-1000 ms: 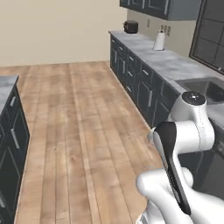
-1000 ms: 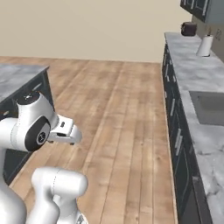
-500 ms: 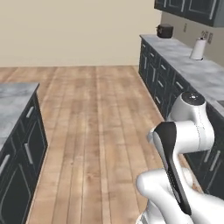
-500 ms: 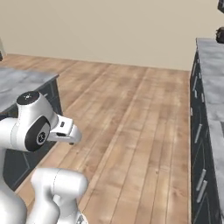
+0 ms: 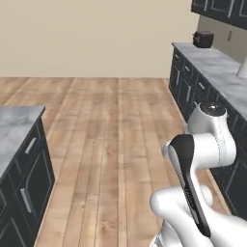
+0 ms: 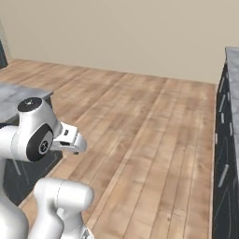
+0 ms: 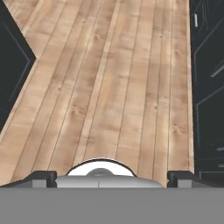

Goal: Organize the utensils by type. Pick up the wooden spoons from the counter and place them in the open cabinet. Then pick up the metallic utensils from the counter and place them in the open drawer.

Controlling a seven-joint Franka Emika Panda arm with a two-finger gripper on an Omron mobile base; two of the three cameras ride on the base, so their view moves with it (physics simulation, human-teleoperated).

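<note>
Wood floor (image 5: pixel 111 140) takes up most of the room: long pale-brown planks with visible grain, running away toward a plain beige wall (image 5: pixel 96 38).

Counter (image 5: pixel 217 67) runs along the right side in the left base view: grey-white marble with dark veins and a thin edge, over dark grey lower cabinets (image 5: pixel 190 89) with small silver handles. Wall cabinets (image 5: pixel 224 9) hang above it, dark grey with panelled doors; whether any stands open cannot be told from here. No spoons or cutlery can be made out on the visible stretch of marble.

A second marble-topped unit, the island (image 5: pixel 17 130), sits at the left, its dark doors carrying silver bar handles. The right base view shows its corner behind the arm.

On the far end of the counter stands a small dark boxy appliance (image 5: pixel 203 39), possibly a toaster; it is too small to be sure. A pale upright item (image 5: pixel 242 67) is cut off by the frame edge nearer the robot.

Pincer (image 7: pixel 111 177): the hand view looks down on floor planks between dark cabinet fronts, with the two dark fingertips (image 7: pixel 41 178) set far apart at the bottom corners. Spread wide, nothing between them.
</note>
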